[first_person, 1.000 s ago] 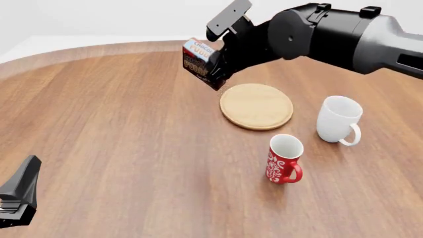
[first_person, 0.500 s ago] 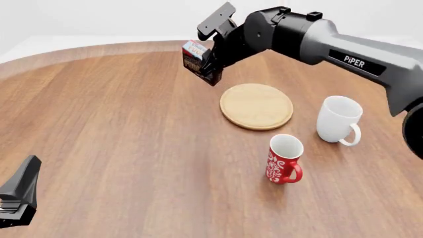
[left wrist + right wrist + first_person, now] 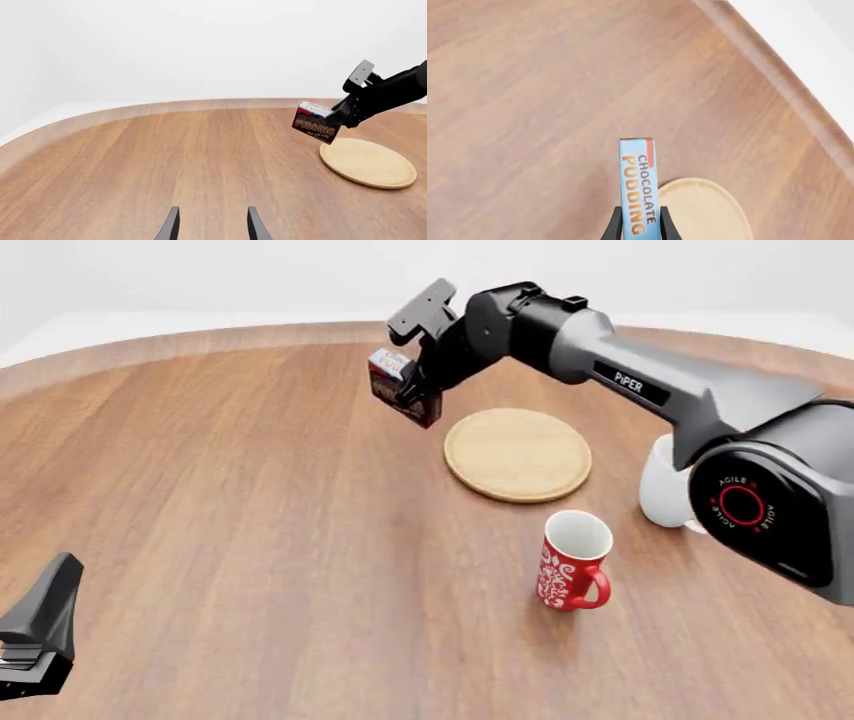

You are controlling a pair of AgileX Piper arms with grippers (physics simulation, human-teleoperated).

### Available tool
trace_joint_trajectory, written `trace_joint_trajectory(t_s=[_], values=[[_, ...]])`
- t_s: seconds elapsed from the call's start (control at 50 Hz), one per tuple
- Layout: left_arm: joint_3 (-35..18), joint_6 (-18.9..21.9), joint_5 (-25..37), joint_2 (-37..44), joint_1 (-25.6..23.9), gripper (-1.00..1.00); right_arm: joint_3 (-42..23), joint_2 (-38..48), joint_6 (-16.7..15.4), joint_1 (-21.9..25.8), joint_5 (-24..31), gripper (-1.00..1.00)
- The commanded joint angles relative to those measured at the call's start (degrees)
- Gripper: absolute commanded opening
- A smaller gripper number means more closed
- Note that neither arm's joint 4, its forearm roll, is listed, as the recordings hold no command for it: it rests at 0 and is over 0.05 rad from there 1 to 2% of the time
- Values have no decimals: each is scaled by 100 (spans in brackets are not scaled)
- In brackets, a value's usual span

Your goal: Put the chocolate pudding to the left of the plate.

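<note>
My right gripper (image 3: 416, 390) pinches the chocolate pudding (image 3: 395, 383) between both fingers, holding it tilted in the air above the table (image 3: 240, 500), just beyond the far-left rim of the plate (image 3: 518, 453). A red mug (image 3: 574, 561) stands near the plate's near side; a white mug (image 3: 661, 485), partly hidden by my right arm, stands to the plate's right. Bare wood extends left of the plate to the curved far edge. My left gripper (image 3: 210, 227) hangs low with fingers spread, well apart from everything.
</note>
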Motion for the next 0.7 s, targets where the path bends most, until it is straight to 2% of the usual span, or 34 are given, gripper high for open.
trace_joint_trajectory(t_s=[0.02,0.34,0.7], values=[[0,0,0,0,0,100,-278,375,68,-38,104,-100],[0,0,0,0,0,100,-493,603,72,-41,203,-100],[0,0,0,0,0,100,-310,623,143,26,148,-100]])
